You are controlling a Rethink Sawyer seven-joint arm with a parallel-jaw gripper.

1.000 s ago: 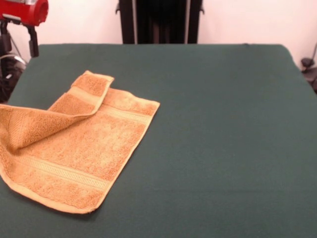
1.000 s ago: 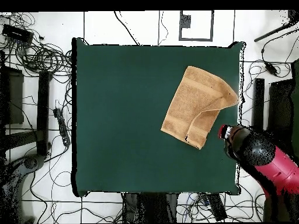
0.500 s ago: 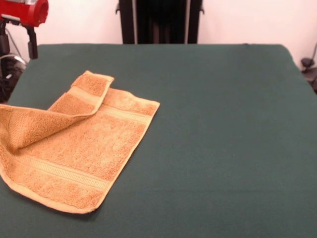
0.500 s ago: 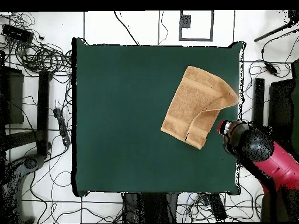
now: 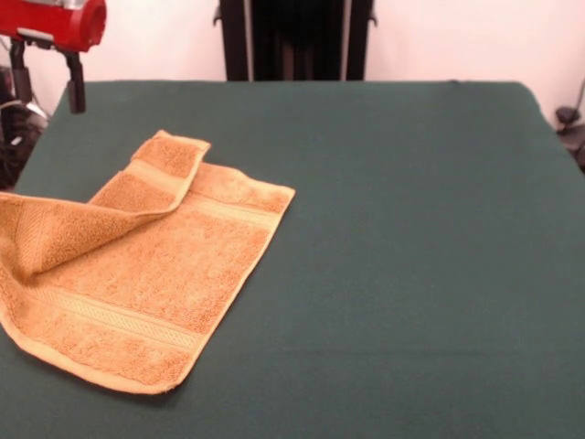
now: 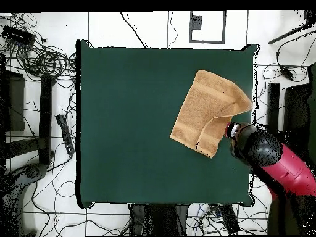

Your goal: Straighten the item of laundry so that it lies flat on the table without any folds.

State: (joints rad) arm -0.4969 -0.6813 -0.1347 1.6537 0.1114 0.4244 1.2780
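Surface (image 5: 411, 229): the towel (image 5: 155, 274) lies at one edge, one corner folded over onto itself. End effector (image 5: 44, 78) hangs above the surface edge near that fold, fingers apart, empty. You're on approach; next, descend, pinch the folded corner, draw it outward.

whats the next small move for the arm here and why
Probably bring the gripper over and down to the folded-over corner flap of the towel. That flap lies doubled back across the cloth near the table edge, while the gripper hangs clear of the towel, holding nothing, with its fingers apart.
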